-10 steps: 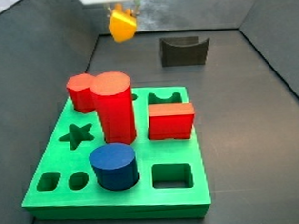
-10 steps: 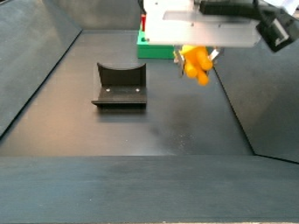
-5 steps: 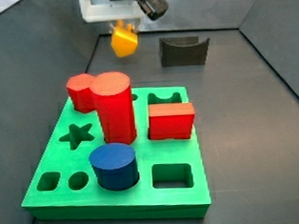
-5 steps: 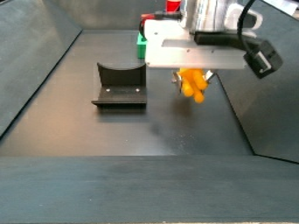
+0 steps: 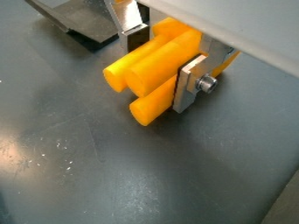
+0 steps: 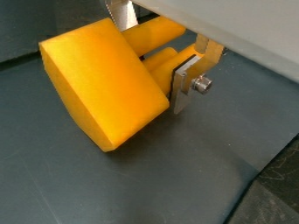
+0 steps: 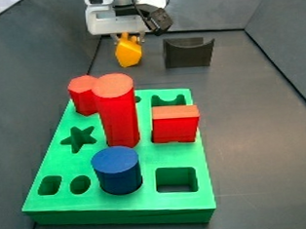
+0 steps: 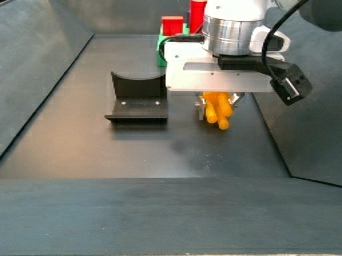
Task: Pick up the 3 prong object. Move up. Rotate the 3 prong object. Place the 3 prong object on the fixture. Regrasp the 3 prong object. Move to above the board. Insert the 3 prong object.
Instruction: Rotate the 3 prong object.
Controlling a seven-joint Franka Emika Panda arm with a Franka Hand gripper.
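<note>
Yellow-orange plastic 3 prong object (image 5: 158, 68) is clamped in the gripper (image 8: 218, 105); the dark notched fixture (image 8: 138, 97) is offset sideways, apart.

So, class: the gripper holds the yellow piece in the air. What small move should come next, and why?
Probably set it down on the floor right here and open the gripper. The gripper is shut on the 3 prong object, which hangs above bare floor beside the fixture, not over it.
</note>
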